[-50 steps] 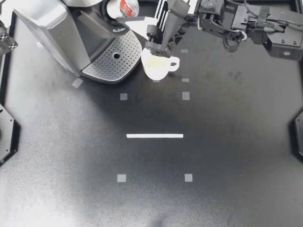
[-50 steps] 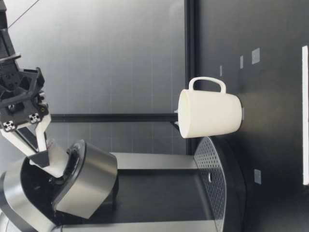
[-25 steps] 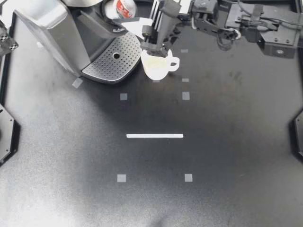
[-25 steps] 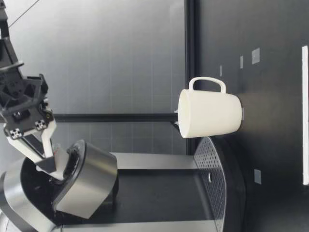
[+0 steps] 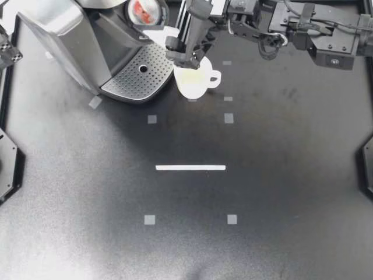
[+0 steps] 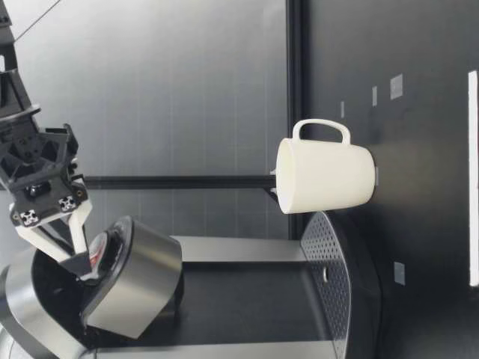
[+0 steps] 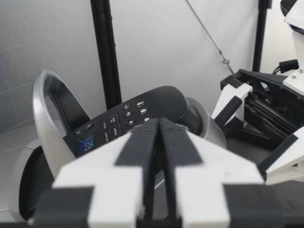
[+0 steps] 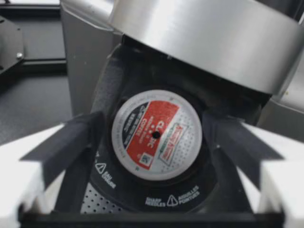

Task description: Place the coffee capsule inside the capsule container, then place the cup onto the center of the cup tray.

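Note:
The red-and-white coffee capsule (image 5: pixel 143 10) sits in the machine's open capsule container (image 8: pixel 147 190), foil side up. My right gripper (image 5: pixel 152 22) hangs over it, open, with its fingers on either side of the capsule (image 8: pixel 156 135) and apart from it. The low view shows the same gripper (image 6: pixel 75 250) right above the container, with the capsule (image 6: pixel 97 250) just visible. The white cup (image 5: pixel 192 81) stands upright on the table beside the perforated cup tray (image 5: pixel 137 79), below my right arm. My left gripper (image 7: pixel 159 130) is shut and holds nothing. It points at the machine from the side.
The coffee machine (image 5: pixel 64 41) fills the table's back left corner, with its silver lid (image 6: pixel 138 280) raised over the container. The button panel (image 7: pixel 126 116) faces my left wrist. A white tape line (image 5: pixel 190 167) and small grey squares mark the table.
My right gripper has opened and let the capsule go into the container. The arm shifted slightly toward the machine. The cup has not moved.

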Available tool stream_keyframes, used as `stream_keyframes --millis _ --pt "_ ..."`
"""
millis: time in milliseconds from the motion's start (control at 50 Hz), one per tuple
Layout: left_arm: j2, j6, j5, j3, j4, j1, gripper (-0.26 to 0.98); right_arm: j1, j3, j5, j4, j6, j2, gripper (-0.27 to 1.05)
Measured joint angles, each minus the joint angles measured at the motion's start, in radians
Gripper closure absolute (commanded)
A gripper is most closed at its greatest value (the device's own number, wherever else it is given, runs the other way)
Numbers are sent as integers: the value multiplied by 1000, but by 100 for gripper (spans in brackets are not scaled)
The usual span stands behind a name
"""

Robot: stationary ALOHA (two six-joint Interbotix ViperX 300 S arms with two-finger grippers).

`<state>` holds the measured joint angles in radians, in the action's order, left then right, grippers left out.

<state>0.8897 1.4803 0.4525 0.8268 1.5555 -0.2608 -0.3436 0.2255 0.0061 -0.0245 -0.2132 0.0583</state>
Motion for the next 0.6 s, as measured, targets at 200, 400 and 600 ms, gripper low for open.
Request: stream_keyframes --millis 200,400,600 --pt "0 -2 0 0 2 0 61 0 0 0 -2 2 -2 -4" --pt "-2 -2 114 6 8 0 61 0 32 2 -2 8 -38 -4" --pt "-2 2 255 6 34 -2 61 0 118 0 11 28 -135 -3"
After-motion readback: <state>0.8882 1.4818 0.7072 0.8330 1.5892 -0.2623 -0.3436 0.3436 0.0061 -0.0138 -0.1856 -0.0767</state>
